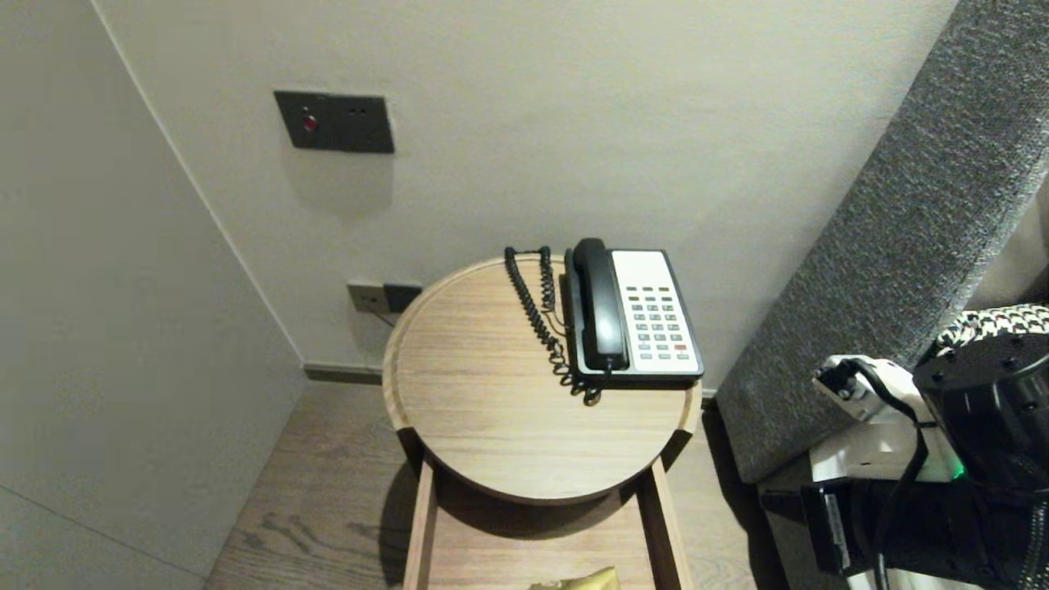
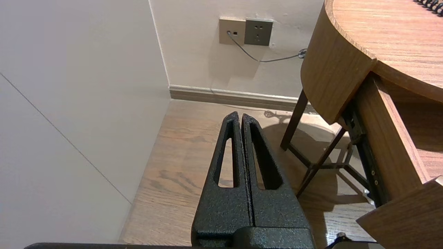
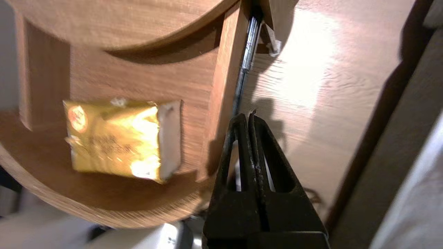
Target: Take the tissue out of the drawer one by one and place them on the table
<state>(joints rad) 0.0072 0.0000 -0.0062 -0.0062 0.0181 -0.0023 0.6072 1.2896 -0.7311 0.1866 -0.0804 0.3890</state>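
- Head view: we see a round worktop (image 1: 492, 426) with a telephone (image 1: 635, 315) at its far right edge. Beneath it, a pulled-out drawer (image 1: 420, 524) holds a gold packet (image 1: 583, 580) near the drawer's front. The right arm (image 1: 983, 393) stands off the worktop's right side.
- Left wrist view: we find the left claw (image 2: 241, 116) fully closed and empty. It is parked over the floor (image 2: 180, 155) beside the worktop's left edge.
- Right wrist view: we find the right claw (image 3: 250, 116) fully closed and gripping nothing, just outside the drawer (image 3: 221, 86) at its right wall. The gold packet (image 3: 114, 138) lies flat on the drawer floor, apart from the claw.
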